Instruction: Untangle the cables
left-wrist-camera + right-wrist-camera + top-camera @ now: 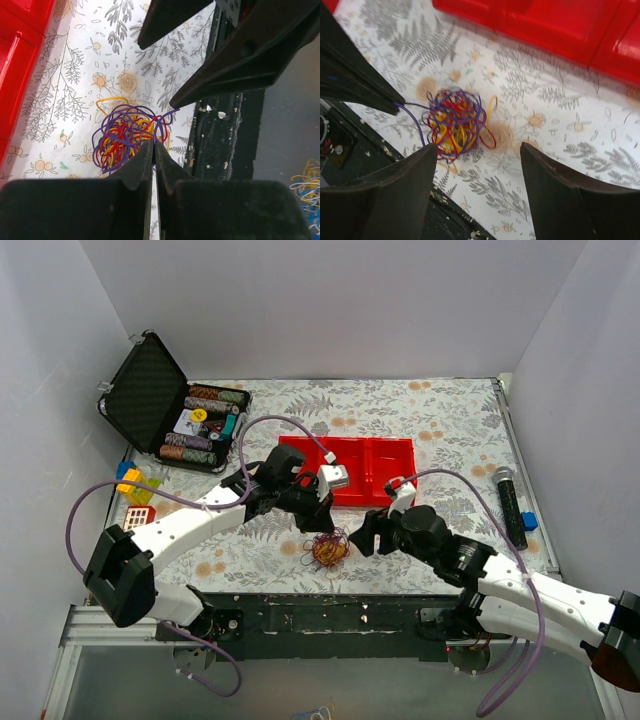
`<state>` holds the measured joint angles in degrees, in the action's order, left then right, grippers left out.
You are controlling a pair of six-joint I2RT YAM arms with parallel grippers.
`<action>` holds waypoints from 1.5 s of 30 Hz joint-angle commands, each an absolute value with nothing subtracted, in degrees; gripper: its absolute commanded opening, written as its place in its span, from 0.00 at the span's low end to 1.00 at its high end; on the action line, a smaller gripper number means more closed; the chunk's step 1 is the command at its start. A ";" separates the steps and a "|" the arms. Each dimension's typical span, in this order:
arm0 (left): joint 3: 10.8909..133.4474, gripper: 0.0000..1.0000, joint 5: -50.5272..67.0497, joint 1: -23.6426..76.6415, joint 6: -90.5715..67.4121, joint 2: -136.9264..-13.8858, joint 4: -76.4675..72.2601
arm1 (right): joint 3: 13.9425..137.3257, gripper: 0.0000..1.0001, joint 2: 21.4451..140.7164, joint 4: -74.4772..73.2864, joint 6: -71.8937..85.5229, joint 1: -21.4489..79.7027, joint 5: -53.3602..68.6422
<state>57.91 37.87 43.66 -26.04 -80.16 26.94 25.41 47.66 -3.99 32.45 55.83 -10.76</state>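
The cables (327, 549) are a small bunch of purple, red and yellow strands on the floral cloth near the table's front edge. They also show in the left wrist view (127, 135) and the right wrist view (455, 122). My left gripper (153, 144) is shut at the bunch's edge, pinching a purple strand that runs taut from its tip (397, 104) to the bunch. In the top view it (318, 528) sits just above the bunch. My right gripper (479, 155) is open and empty, its fingers wide apart just right of the bunch (362, 538).
A red tray (350, 470) lies behind the cables. An open black case (150, 405) with poker chips stands at the back left, with coloured blocks (135, 488) in front of it. A black microphone (510, 505) lies at the right. The black front rail (225, 145) is close by.
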 commanded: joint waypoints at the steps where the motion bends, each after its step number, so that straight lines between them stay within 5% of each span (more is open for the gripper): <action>1: 59.33 0.00 39.47 43.86 -32.07 -75.42 28.21 | 29.00 0.79 41.50 2.45 26.64 55.55 -10.03; 17: 65.92 0.00 33.57 43.86 -33.66 -71.55 34.54 | 28.30 0.83 41.92 11.76 24.26 56.16 -0.44; 27: 68.37 0.00 39.72 43.86 -38.75 -70.13 33.93 | 29.35 0.83 50.61 24.69 23.29 56.77 0.96; 45: 83.13 0.00 38.06 43.86 -43.86 -71.63 32.08 | 24.27 0.53 61.96 32.08 28.20 58.89 3.16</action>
<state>76.82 38.96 43.68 -42.17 -72.38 34.30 27.90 61.78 28.86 25.98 58.59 2.98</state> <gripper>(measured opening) 0.015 0.540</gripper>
